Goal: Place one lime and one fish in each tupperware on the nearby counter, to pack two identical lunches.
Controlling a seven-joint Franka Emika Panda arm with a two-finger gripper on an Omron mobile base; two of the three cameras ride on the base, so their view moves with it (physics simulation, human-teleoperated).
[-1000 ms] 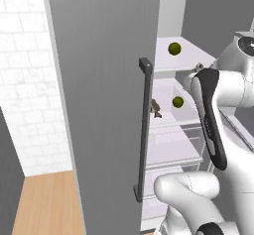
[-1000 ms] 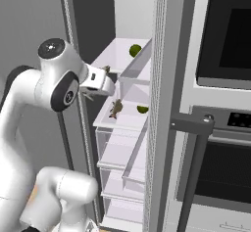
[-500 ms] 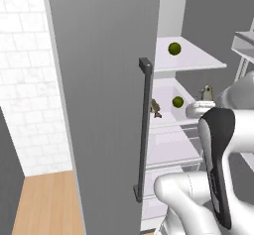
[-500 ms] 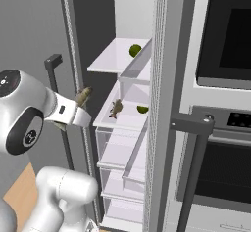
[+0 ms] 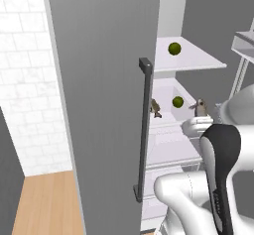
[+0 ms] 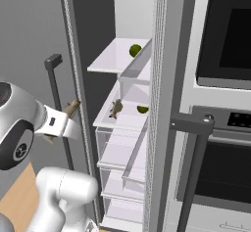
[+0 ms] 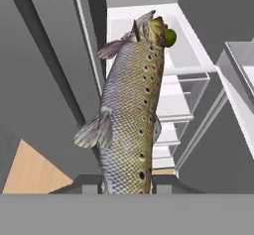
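Tool (image 7: 127, 182) clenched on one fish (image 7: 131, 110), held clear of the open fridge. Second fish (image 5: 155, 107) and both limes (image 5: 174, 48) sit on fridge shelves. Advice: keep grip firm, swing slowly past door handle (image 5: 143, 130) toward surface.

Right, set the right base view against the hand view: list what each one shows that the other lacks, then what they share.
Right base view adds: a built-in oven with dark glass, a second small grey-brown fish lying on a white fridge shelf, and both round yellow-green limes, the upper lime and the lower lime. Hand view adds: the gripper shut on the slender spotted grey-brown fish, with fins and spots plain. Shared: that held fish, the open fridge shelves, and one lime, which in the hand view peeks past the fish's far end.
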